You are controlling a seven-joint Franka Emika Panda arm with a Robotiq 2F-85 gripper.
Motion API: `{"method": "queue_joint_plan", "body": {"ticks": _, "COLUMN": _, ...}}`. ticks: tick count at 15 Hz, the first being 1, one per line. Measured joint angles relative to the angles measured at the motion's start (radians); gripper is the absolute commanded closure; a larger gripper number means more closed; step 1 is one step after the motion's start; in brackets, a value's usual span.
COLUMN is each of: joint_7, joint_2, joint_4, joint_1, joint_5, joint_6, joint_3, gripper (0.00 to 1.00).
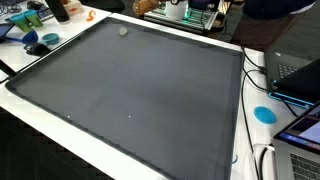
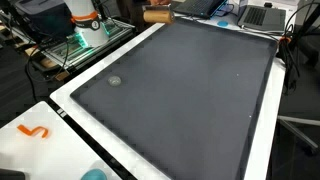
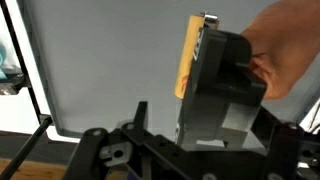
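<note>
Dark grey mat [image 3: 100, 60]: a wide, flat, rubbery sheet filling the left and middle of the wrist view. In both exterior views it covers most of the white counter [image 2: 60, 135].
Small grey round blob [image 1: 123, 30]: lies alone on the mat near one edge, well apart from everything else. It is too small to tell what it is.
Black boxy block with a tan-yellow strip [image 3: 215, 80]: stands upright right of centre in the wrist view, over the mat. The strip runs down its left face, and the tool's black linkage sits just below it.
Tool [image 3: 195, 140]: only its dark frame shows, along the bottom of the wrist view. The block hides the fingertips, so I cannot tell whether the jaws are apart, together or clamped on it.
Bare hand [image 3: 285, 55]: at the right edge, with fingers touching the block's right side.
Risk: if the jaws have no firm hold and the hand lets go, the block would likely tip or drop onto the mat. Fingers this near the jaws could be pinched if they close.
</note>
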Motion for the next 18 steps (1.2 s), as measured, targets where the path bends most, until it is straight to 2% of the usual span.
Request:
{"method": "queue_joint_plan", "body": {"ticks": 4, "joint_7": 0.000, "joint_2": 0.000, "joint_4": 0.001, "joint_1": 0.000, "joint_5": 0.000, "joint_6": 0.000, "joint_3": 0.000, "gripper": 0.00}}
{"method": "queue_joint_plan", "body": {"ticks": 5, "joint_7": 0.000, "joint_2": 0.001, "joint_4": 0.001, "joint_1": 0.000, "joint_5": 0.000, "joint_6": 0.000, "joint_3": 0.000, "gripper": 0.15}}
{"method": "queue_joint_plan", "body": {"ticks": 8, "joint_7": -0.001, "joint_2": 0.006, "joint_4": 0.003, "joint_1": 0.000, "joint_5": 0.000, "joint_6": 0.000, "joint_3": -0.002, "gripper": 0.42}}
{"method": "queue_joint_plan", "body": {"ticks": 12, "joint_7": -0.007, "joint_2": 0.018, "joint_4": 0.013, "joint_1": 0.000, "joint_5": 0.000, "joint_6": 0.000, "joint_3": -0.003, "gripper": 0.72}}
{"method": "queue_joint_plan", "body": {"ticks": 13, "joint_7": -0.008, "joint_2": 0.020, "joint_4": 0.015, "joint_1": 0.001, "joint_5": 0.000, "joint_6": 0.001, "joint_3": -0.003, "gripper": 0.75}}
{"method": "queue_joint_plan", "body": {"ticks": 17, "joint_7": -0.022, "joint_2": 0.031, "joint_4": 0.021, "joint_1": 0.001, "joint_5": 0.000, "joint_6": 0.010, "joint_3": -0.005, "gripper": 0.75}}
{"method": "queue_joint_plan", "body": {"ticks": 18, "joint_7": -0.024, "joint_2": 0.034, "joint_4": 0.021, "joint_1": 0.001, "joint_5": 0.000, "joint_6": 0.013, "joint_3": -0.005, "gripper": 0.50}}
